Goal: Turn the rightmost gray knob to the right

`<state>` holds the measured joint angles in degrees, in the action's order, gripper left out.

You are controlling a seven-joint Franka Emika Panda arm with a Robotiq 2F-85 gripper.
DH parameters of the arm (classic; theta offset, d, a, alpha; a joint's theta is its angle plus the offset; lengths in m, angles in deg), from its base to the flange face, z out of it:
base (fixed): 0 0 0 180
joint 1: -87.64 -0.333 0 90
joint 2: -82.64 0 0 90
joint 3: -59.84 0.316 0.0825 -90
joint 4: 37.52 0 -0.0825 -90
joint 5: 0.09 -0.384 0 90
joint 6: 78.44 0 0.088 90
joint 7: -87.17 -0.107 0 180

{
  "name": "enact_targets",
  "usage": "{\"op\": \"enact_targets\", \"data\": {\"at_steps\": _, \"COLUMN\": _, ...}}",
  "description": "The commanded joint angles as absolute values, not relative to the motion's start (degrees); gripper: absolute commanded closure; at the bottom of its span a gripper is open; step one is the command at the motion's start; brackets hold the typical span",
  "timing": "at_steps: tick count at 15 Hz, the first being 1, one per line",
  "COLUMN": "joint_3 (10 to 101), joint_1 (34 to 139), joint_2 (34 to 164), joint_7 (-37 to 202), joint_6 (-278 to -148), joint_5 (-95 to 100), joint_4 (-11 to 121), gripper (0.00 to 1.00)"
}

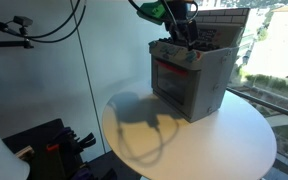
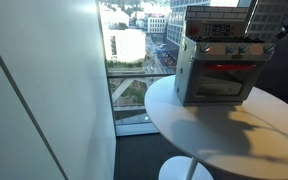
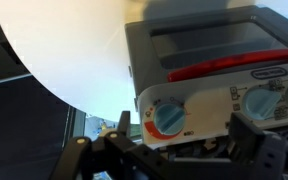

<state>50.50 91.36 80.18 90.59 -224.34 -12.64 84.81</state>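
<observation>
Knob [image 3: 169, 118] on toy oven [image 3: 214, 55] faces the wide-spread tool [image 3: 181, 145]

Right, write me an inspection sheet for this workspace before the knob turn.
Surface: round white table, the arm's shadow across it.
Job's things: toy oven upright near the table's window edge, with a red handle on its door and a blue-gray knob on its panel.
Clutter: nothing seen.
Grippers: gripper open, with fingers either side of that knob in the wrist view; contact cannot be told.
Cables: black cables hanging beyond the table.
Surroundings: tall window with buildings outside; dark equipment low beside the table.
</observation>
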Motion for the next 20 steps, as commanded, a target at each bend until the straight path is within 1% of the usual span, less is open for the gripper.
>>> {"op": "enact_targets", "data": {"at_steps": 1, "joint_3": 51.48, "joint_1": 92.08, "joint_2": 81.48, "joint_7": 90.5, "joint_6": -224.4, "joint_5": -14.82, "joint_4": 83.99, "gripper": 0.0}}
{"op": "enact_targets", "data": {"at_steps": 16, "joint_3": 54.23, "joint_1": 92.19, "joint_2": 85.87, "joint_7": 91.15, "joint_6": -235.93, "joint_5": -24.32, "joint_4": 83.92, "gripper": 0.0}}
{"op": "enact_targets", "data": {"at_steps": 20, "joint_3": 53.7, "joint_1": 91.52, "joint_2": 86.63, "joint_7": 92.16, "joint_6": -237.84, "joint_5": -28.25, "joint_4": 83.74, "gripper": 0.0}}
